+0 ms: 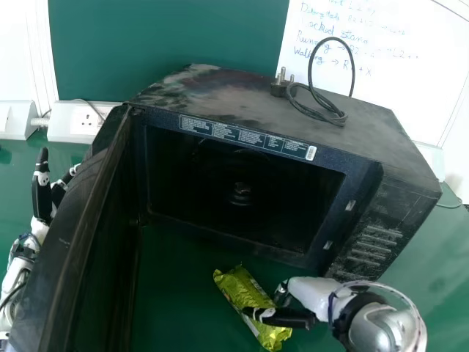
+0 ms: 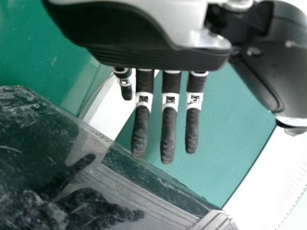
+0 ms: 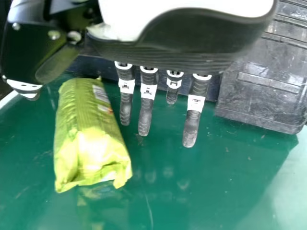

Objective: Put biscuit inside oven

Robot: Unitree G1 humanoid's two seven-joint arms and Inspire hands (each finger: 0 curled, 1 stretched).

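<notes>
- Right robot hand [image 1: 284, 317], in front of the oven [image 1: 350, 165] – wide, with fingers straight, the packet between fingers and thumb; contact hard to tell.
- Biscuit packet [image 1: 253, 301], yellow-green, lying at a slant on the green surface [image 1: 190, 293], outside the oven and before its opening.
- Oven door [image 1: 77, 227], swung wide open from the oven's left edge, reaching forward.
- Left robot hand [image 1: 42, 192], left of the oven, beyond the door's outer face – also wide, fingers straight.
- Inside the oven, a small round fitting [image 1: 240, 194].
- On top of the oven, a looped black cable [image 1: 353, 70] with its plug [image 1: 279, 86].
- Left of the oven, a white socket box [image 1: 80, 121]; behind the oven, to the right, a whiteboard [image 1: 410, 103] with handwriting.
</notes>
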